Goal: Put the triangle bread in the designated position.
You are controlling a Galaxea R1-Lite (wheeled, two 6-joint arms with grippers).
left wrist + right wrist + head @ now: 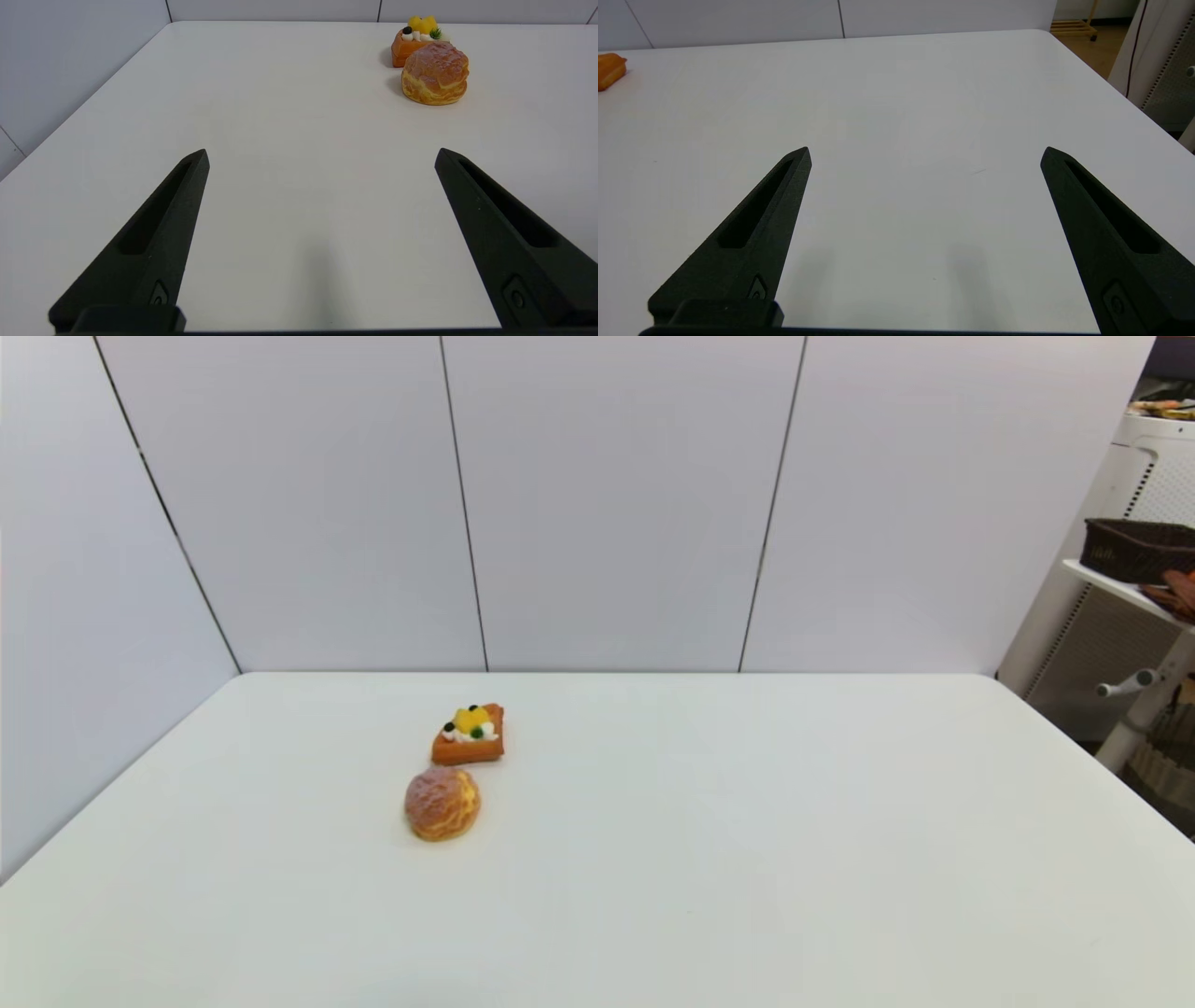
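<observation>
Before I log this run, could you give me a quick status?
Left gripper and right gripper open, empty, parked low over the table. Triangle bread untouched, table's left half. Round bun sits just in front of it.

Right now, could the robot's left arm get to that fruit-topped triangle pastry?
Probably yes. The left gripper is open over bare table, but the round bun sits just before the triangle bread, so coming from above looks safer.

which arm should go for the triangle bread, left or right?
Left, probably. The triangle bread lies left of the table's middle, behind the round bun. The open left gripper has both ahead of it. The open right gripper sees only an orange edge far aside.
</observation>
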